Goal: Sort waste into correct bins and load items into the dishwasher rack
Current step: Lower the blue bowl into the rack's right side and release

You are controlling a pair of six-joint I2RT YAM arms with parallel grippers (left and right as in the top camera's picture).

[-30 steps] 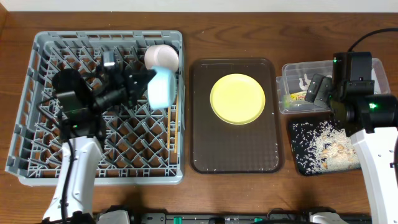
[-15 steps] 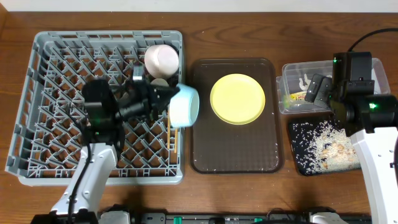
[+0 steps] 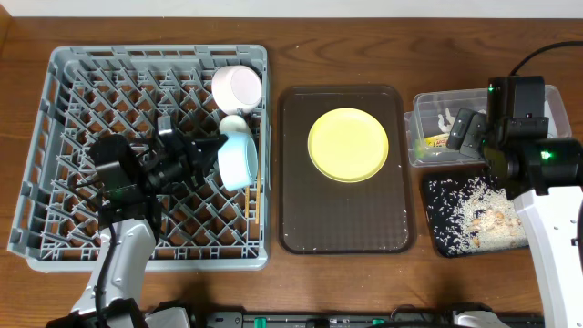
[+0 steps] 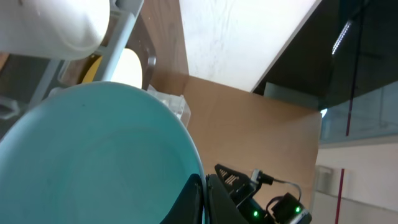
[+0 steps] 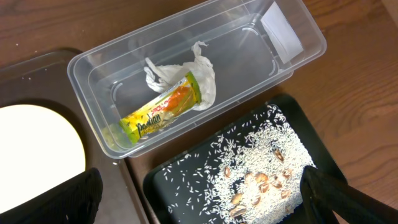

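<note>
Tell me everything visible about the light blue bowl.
The light blue bowl is round, plain and smooth, like plastic. It stands on edge over the right side of the grey rack, just below a small white cup. The left gripper pinches its rim. Whether it rests on the pegs is unclear.

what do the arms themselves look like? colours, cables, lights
Both match: the left arm and right arm have white lower links topped by boxy black joint housings, ending in black jaws. The right arm shows two green lights on its black housings, and a thin black cable loops off toward the top right edge. No readable markings.
</note>
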